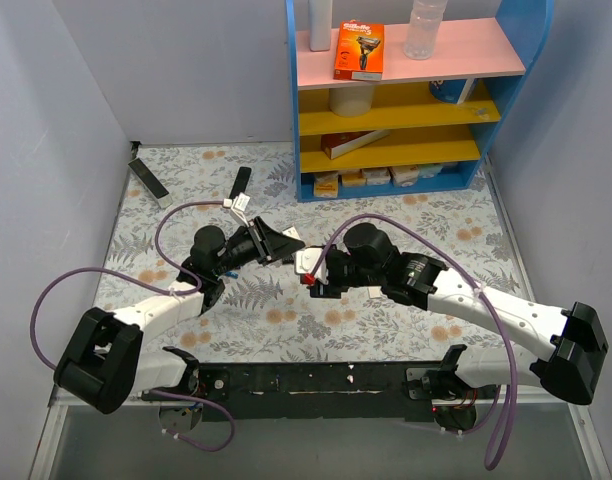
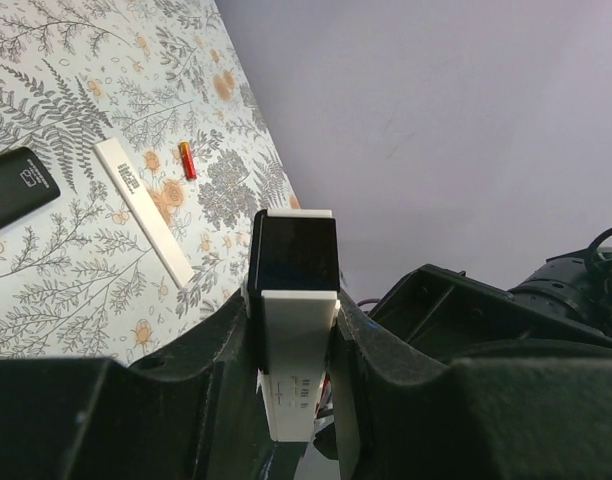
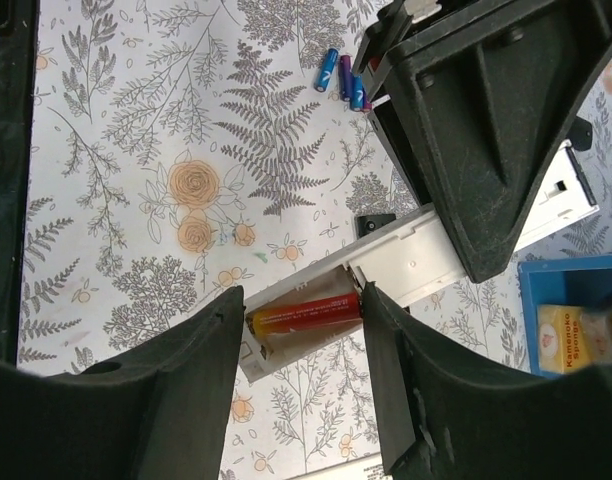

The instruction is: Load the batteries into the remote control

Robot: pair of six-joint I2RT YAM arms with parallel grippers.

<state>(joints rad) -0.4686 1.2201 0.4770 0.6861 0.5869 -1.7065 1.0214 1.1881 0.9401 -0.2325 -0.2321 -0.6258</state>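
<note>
My left gripper (image 1: 276,243) (image 2: 291,310) is shut on the white remote control (image 2: 291,340) and holds it above the table, its dark end pointing away. In the right wrist view the remote (image 3: 411,262) has its battery bay open. My right gripper (image 1: 311,270) (image 3: 301,320) is shut on a red battery (image 3: 306,313), one finger at each end, and the battery lies in the bay. A second red battery (image 2: 188,160) lies on the table beside the white back cover (image 2: 143,210).
Blue cells (image 3: 341,75) lie on the floral cloth beyond the left gripper. A black remote (image 2: 16,188) lies near the cover. Two black remotes (image 1: 148,180) (image 1: 241,181) lie at the back left. A blue shelf unit (image 1: 406,100) stands at the back right.
</note>
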